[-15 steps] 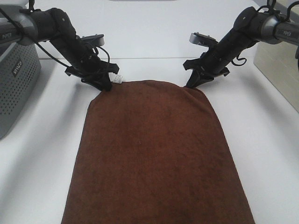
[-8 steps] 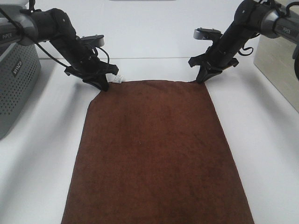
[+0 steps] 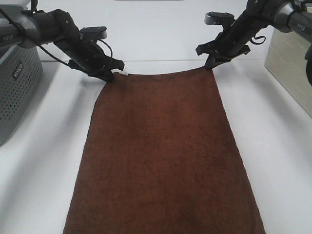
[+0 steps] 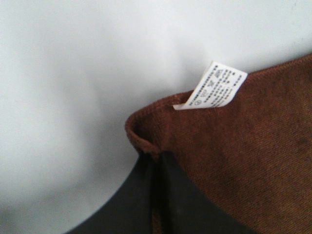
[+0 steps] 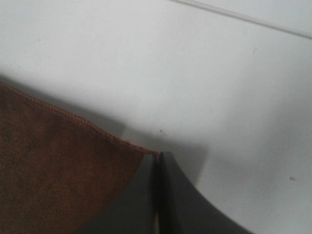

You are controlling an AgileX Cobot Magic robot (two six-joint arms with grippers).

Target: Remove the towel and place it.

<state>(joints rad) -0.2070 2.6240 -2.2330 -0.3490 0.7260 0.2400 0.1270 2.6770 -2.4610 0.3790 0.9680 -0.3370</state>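
The dark brown towel (image 3: pixel 161 156) lies spread flat down the middle of the white table, its near end running out of the exterior view. My left gripper (image 3: pixel 110 76) is shut on the towel's far left corner, beside the small white label (image 3: pixel 126 71). In the left wrist view the black fingers (image 4: pixel 161 195) pinch the cloth (image 4: pixel 243 146) just under the label (image 4: pixel 212 87). My right gripper (image 3: pixel 210 63) is shut on the far right corner. The right wrist view shows the closed fingers (image 5: pixel 158 195) meeting on the towel's hem (image 5: pixel 58 165).
A grey perforated basket (image 3: pixel 17 83) stands at the left edge of the table. A beige box (image 3: pixel 290 73) stands at the right edge. A seam in the white tabletop (image 3: pixel 161 61) runs across behind the towel's far edge.
Both grippers have drawn the towel's far corners away from the camera and apart, so the rounded far edge is now stretched straight. The left gripper closed on its corner.
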